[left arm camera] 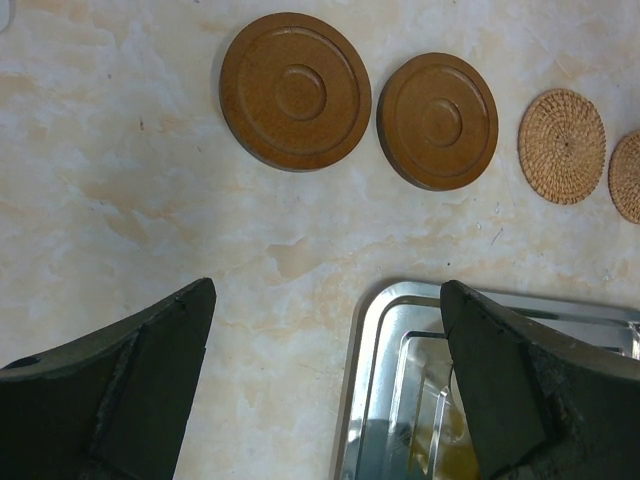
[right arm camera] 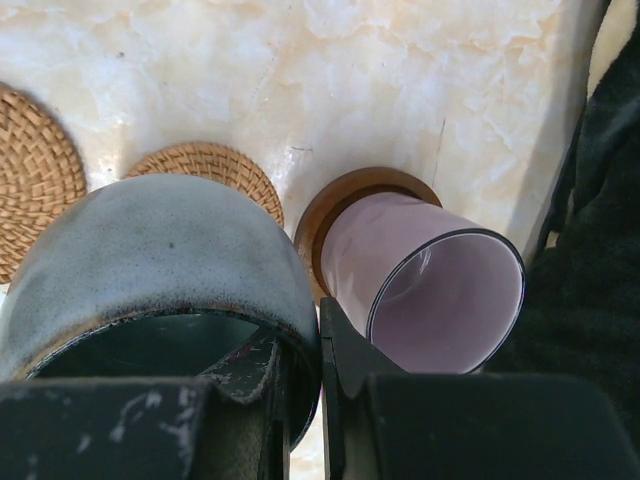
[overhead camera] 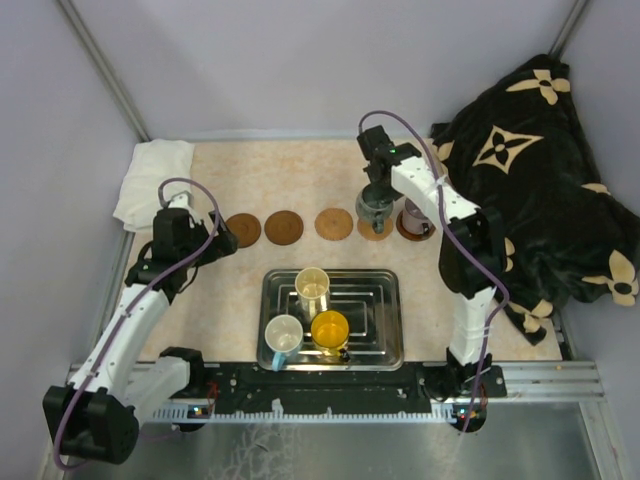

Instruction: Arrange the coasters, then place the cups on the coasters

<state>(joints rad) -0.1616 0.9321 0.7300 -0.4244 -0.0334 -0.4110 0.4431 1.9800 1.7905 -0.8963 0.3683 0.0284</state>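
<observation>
I take the steel tray [overhead camera: 375, 300] as my landmark. On its far side five coasters [overhead camera: 284, 227] lie in one row across the table [overhead camera: 290, 170]. The two left ones are dark wood, the next two are woven, and the right end coaster [right arm camera: 345, 195] is dark again.

Inside the tray three cups stand: the cream cup [overhead camera: 312, 288] at the far left, the blue cup [overhead camera: 283, 335] at the near left, and the yellow cup [overhead camera: 330, 328] just beside the blue one, toward the middle.

A white cloth [overhead camera: 150, 180] lies well beyond the tray's far left corner. A black blanket [overhead camera: 540, 180] with pale flowers is heaped to the right of the tray, close to the right end of the row.

The purple cup [right arm camera: 420, 270] stands on the right end coaster. It is the nearest obstacle, because it is just beside the grey cup [right arm camera: 150, 260] and only a thin gap separates them.

The right gripper [right arm camera: 300, 390] is beyond the tray's far right corner. It is pinched narrow on the rim of the grey cup, with one finger inside and one outside, on the side that faces the purple cup. The grey cup is over the second woven coaster [right arm camera: 215, 165]; I cannot tell if it rests on it.

The left gripper [left arm camera: 325, 380] hovers just left of the tray's far left corner with its jaws wide and nothing between them. The two dark coasters lie ahead of it.
</observation>
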